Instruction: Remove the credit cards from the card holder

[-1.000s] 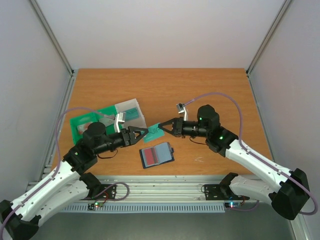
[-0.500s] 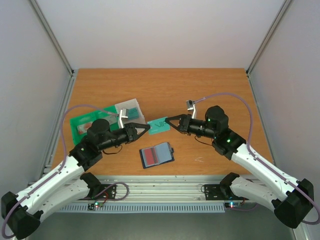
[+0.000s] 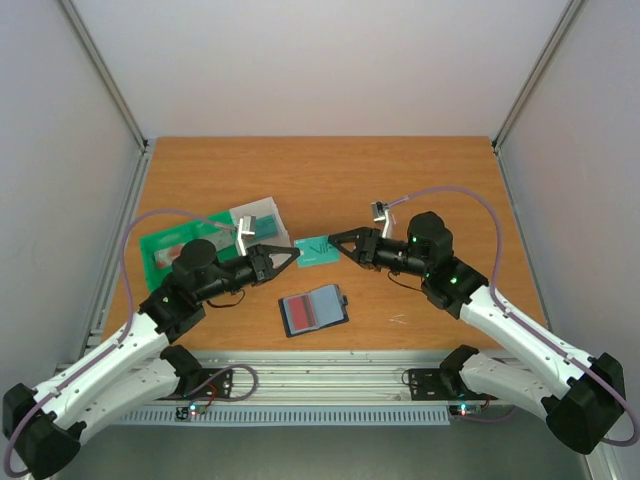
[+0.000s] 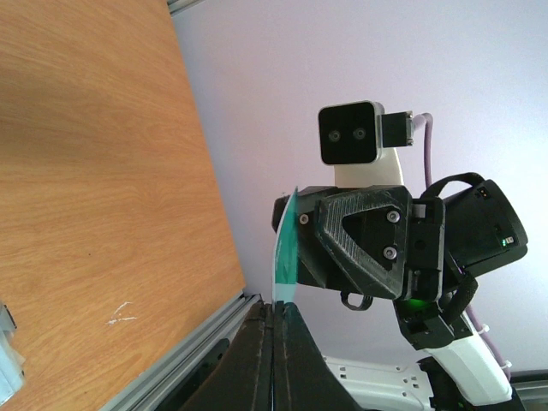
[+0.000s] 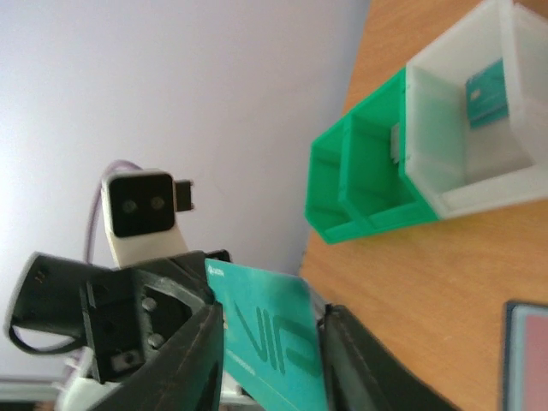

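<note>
A teal credit card (image 3: 318,252) marked "VIP" hangs in the air over the middle of the table. My left gripper (image 3: 295,257) is shut on its left end; in the left wrist view the card (image 4: 287,248) stands edge-on out of the closed fingertips (image 4: 267,330). My right gripper (image 3: 336,241) is at the card's other end with its jaws open, and the card (image 5: 272,342) shows between its spread fingers (image 5: 199,342). The card holder (image 3: 314,310) lies open on the table below, with a reddish card in its left pocket.
A green bin (image 3: 175,245) and a white bin (image 3: 262,228) stand side by side at the left, behind my left arm. The white bin (image 5: 505,184) holds a small teal card (image 5: 486,92). A metal rail (image 3: 320,365) runs along the near edge of the table.
My left gripper has closed on the teal card's left end. My right gripper, shut on the card before, has opened. Both arms and the card have shifted slightly away from the card holder.
</note>
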Motion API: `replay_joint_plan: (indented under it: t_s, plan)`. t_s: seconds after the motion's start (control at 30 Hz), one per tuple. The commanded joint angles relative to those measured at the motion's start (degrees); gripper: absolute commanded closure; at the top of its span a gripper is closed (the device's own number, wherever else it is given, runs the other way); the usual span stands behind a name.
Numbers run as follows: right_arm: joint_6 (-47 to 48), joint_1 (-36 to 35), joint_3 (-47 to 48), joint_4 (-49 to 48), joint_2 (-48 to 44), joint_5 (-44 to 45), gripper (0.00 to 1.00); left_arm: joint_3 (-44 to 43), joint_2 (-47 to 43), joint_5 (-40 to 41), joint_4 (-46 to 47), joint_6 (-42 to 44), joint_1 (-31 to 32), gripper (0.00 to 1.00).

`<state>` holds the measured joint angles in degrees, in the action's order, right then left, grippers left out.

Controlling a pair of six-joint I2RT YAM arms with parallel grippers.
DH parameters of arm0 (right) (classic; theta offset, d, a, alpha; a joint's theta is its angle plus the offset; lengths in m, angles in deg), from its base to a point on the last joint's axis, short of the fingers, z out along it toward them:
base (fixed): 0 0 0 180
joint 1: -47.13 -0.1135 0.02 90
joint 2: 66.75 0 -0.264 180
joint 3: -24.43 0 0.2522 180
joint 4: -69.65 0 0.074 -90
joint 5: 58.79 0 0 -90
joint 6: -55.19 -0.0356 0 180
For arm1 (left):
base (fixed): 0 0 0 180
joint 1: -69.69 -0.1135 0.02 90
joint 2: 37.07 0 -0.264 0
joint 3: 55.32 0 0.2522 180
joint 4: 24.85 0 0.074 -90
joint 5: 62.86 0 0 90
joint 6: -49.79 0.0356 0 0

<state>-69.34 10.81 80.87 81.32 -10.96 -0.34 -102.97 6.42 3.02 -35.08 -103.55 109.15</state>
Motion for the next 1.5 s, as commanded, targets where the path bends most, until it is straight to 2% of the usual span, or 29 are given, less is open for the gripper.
replay_joint_plan:
  t_s: [0.0, 0.17, 0.27, 0.33, 0.57, 0.73, 0.93, 1.13, 1.47]
  plan:
    - [1.81, 0.12, -1.02, 0.10, -0.14, 0.23, 0.57, -0.18, 0.45, 1.42, -0.98, 4.49, -0.36, 1.00]
    - [5.55, 0.23, -1.06, 6.21, -1.49, 0.85, 0.35, -1.40, 2.12, 3.40, -8.00, 9.38, -2.22, 1.00]
    - [7.94, 0.18, -1.20, 9.96, -2.89, 1.75, 0.12, -2.44, 3.26, 2.72, -10.06, 10.25, -5.14, 1.00]
    - [9.03, 0.15, -1.35, 11.95, -3.55, 2.28, 0.02, -3.28, 4.22, 1.92, -11.39, 10.99, -7.54, 1.00]
    - [11.69, 0.26, -0.49, 17.76, -4.72, 3.03, 0.01, -7.33, 10.15, -1.23, -15.67, 15.09, -16.09, 1.00]
    - [14.77, 0.24, 3.18, 22.81, -3.40, 2.73, 0.01, -8.94, 14.91, -0.28, -17.22, 15.66, -22.80, 1.00]
    - [17.25, 0.22, 4.12, 25.55, -3.02, 3.17, 0.02, -10.41, 20.95, 0.78, -17.71, 17.51, -27.90, 0.99]
    - [17.79, 0.25, 5.05, 25.65, -0.61, 2.12, 0.01, -15.45, 28.51, 3.24, -22.43, 20.79, -31.11, 1.00]
    - [17.66, 0.26, 5.08, 24.63, 1.58, 1.98, 0.02, -21.89, 38.94, 5.46, -24.53, 26.31, -31.38, 1.00]
